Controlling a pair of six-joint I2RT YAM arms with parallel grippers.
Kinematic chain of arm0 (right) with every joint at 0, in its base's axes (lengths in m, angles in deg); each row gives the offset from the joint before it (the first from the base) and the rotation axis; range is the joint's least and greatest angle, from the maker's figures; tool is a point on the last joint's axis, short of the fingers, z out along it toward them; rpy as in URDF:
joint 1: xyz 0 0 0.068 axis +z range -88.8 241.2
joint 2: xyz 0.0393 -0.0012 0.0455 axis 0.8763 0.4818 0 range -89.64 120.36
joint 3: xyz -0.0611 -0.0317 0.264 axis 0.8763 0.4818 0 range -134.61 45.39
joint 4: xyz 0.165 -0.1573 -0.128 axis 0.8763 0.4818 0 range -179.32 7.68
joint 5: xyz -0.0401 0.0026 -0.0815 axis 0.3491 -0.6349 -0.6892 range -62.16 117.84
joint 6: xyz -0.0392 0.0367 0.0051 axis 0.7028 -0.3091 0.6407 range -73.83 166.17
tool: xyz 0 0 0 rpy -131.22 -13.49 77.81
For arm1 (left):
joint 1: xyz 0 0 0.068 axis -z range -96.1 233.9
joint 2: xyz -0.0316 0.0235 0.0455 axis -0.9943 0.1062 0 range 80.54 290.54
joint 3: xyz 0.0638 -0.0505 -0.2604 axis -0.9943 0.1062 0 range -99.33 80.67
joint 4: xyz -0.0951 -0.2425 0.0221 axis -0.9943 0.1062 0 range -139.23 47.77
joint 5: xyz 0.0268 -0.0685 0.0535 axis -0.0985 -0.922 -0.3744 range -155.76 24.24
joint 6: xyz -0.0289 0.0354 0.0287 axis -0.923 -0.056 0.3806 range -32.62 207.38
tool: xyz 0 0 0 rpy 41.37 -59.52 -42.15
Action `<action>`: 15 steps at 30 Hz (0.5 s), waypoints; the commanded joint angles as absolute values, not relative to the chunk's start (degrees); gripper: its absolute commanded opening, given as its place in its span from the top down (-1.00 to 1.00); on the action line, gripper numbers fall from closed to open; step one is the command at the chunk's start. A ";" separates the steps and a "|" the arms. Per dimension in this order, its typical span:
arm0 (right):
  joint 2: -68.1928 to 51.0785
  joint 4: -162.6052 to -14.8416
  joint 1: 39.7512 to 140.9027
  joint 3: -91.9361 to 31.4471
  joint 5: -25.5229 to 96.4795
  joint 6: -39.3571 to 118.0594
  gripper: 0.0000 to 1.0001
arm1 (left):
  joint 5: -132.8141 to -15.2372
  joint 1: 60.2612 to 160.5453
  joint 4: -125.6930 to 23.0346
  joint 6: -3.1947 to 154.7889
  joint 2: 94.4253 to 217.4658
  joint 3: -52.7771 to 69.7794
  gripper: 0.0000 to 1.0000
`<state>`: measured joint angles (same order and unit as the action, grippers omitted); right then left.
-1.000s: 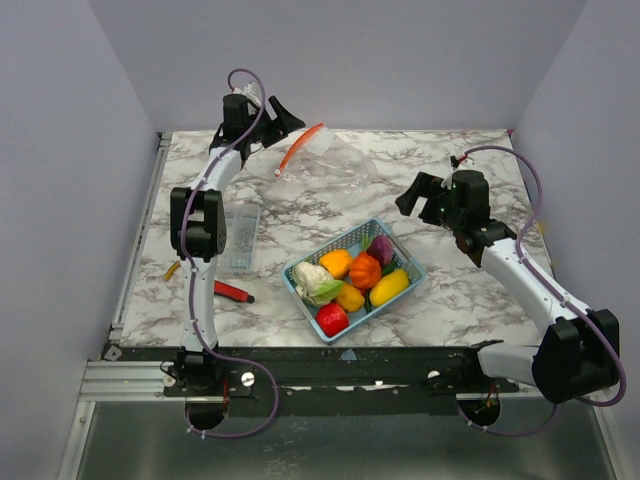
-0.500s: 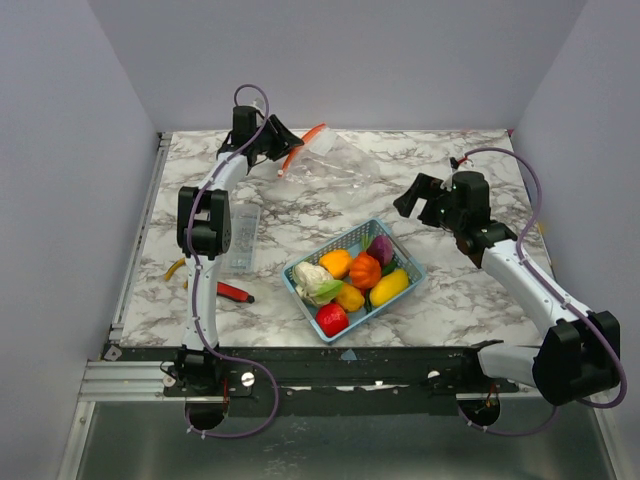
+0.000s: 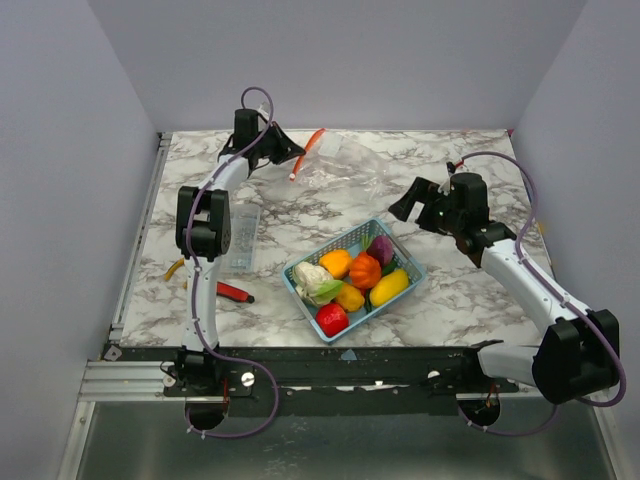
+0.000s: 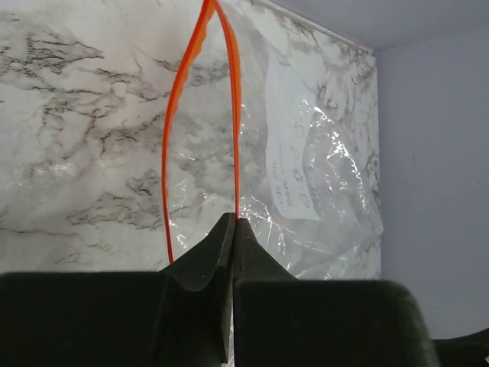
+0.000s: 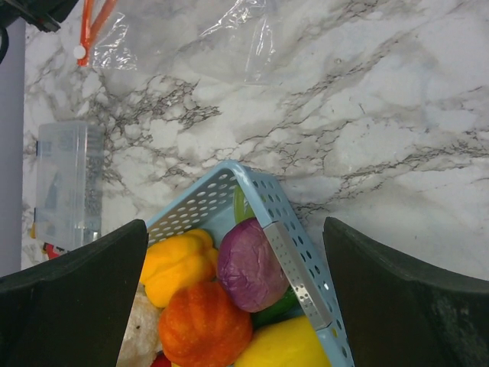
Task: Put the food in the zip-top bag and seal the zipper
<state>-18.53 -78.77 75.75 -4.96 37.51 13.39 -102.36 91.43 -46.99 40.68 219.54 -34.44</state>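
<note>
One bag [image 3: 345, 162] — one basket [image 3: 343, 239] — many foods [image 3: 365, 272]

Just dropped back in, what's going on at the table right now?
The left gripper is pinched shut on the zipper of the zip-top bag at the far side of the table, its mouth open. The right gripper hangs open by the blue basket, where all the food sits. Nothing is in the bag yet.

1. The left gripper [image 4: 233, 223] has come down to the bag's edge. Its black fingers, spread a second ago, are now pinched on one lip of the thin red-orange zipper strip [image 4: 237, 138].
2. That strip on the crinkly transparent plastic bag [image 3: 345, 165] now lies steeper.
3. The right gripper [image 3: 405, 205] has edged slightly left.
</note>
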 commanded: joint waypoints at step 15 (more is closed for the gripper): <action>-13.16 -70.95 77.61 -12.71 32.03 3.21 -1.00 | -85.30 91.63 -19.30 65.32 189.47 -28.30 1.00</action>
